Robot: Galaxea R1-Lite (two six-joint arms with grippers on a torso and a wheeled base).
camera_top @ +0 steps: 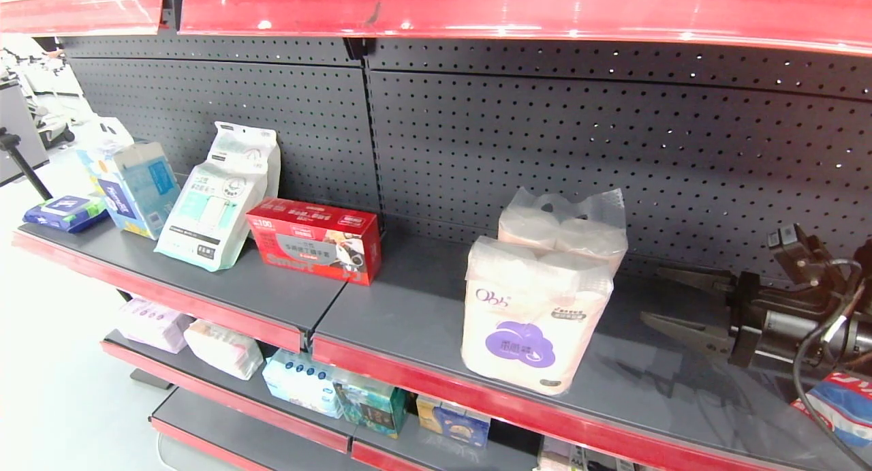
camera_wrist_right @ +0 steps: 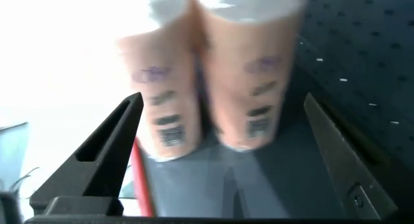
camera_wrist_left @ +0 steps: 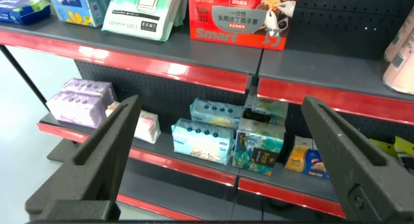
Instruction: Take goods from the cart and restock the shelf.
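At the right edge of the head view, the right gripper [camera_top: 654,295] hangs open and empty over the shelf [camera_top: 409,307], just right of the toilet-paper pack [camera_top: 535,307] standing at centre frame. The left gripper [camera_wrist_left: 220,102] likewise gapes, holding nothing.

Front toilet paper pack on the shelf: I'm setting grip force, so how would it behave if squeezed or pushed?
The front toilet paper pack looks bulky yet is probably light, being rolls in thin film. It likely dents when squeezed, and the glossy wrap may slip. Since it stands tall near the shelf edge, a high push might tip it.
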